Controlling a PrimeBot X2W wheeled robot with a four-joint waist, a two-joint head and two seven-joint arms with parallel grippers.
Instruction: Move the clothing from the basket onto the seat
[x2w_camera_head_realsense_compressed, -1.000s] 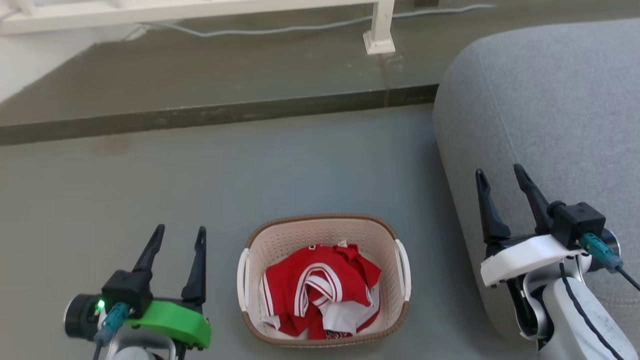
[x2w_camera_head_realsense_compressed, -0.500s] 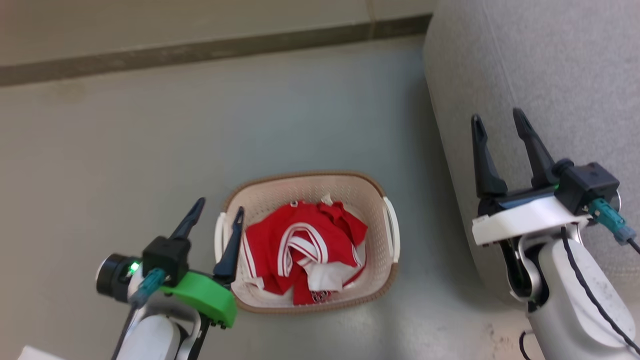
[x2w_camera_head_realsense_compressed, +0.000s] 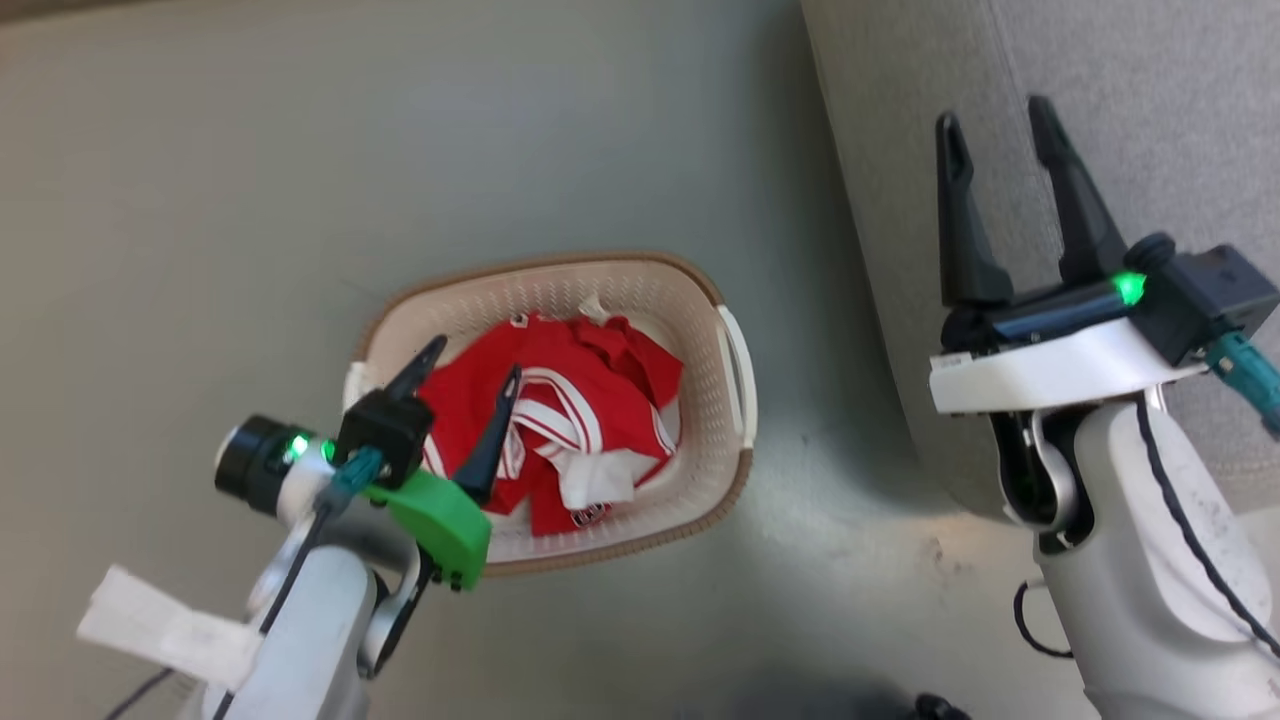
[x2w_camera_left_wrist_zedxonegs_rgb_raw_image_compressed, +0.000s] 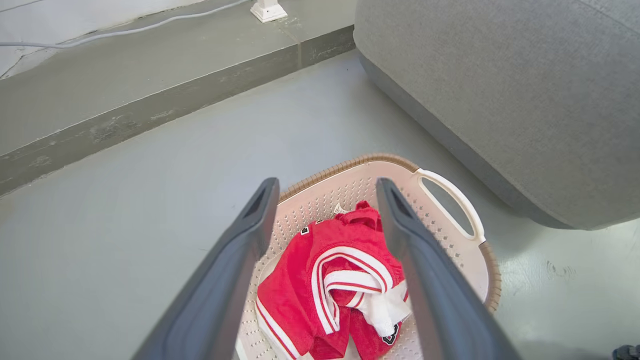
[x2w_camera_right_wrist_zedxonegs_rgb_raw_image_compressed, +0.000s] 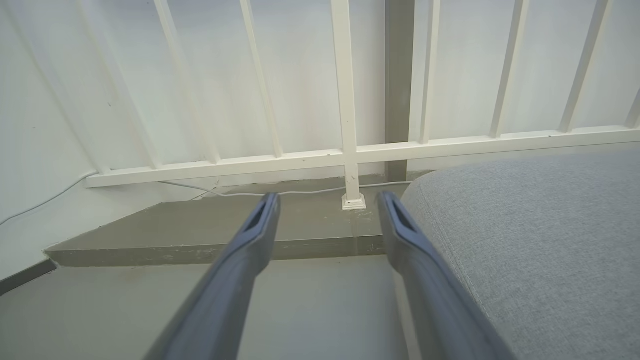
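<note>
Head view: we see one basket (x2w_camera_head_realsense_compressed: 640, 268) standing on the grey floor (x2w_camera_head_realsense_compressed: 200, 200). It is near the edge of one big grey seat (x2w_camera_head_realsense_compressed: 1150, 120) but not touching it. The clothing (x2w_camera_head_realsense_compressed: 600, 390) is in the basket, one red heap with white stripes, bunched up in the middle. We cannot count how many pieces are in the heap.

We see two grippers. The left gripper (x2w_camera_head_realsense_compressed: 478, 356) hangs over the left side of the basket, above the red heap. Its two dark fingers are spread apart with nothing between them. The right gripper (x2w_camera_head_realsense_compressed: 992, 112) is over the edge of the seat. Its two fingers are wide apart too, and they hold nothing.

In the left wrist view we see one white handle (x2w_camera_left_wrist_zedxonegs_rgb_raw_image_compressed: 460, 197) on the basket's side nearest the seat. In the right wrist view we see one white railing (x2w_camera_right_wrist_zedxonegs_rgb_raw_image_compressed: 345, 100) by the wall and one thin cable (x2w_camera_right_wrist_zedxonegs_rgb_raw_image_compressed: 50, 197) low along it.
</note>
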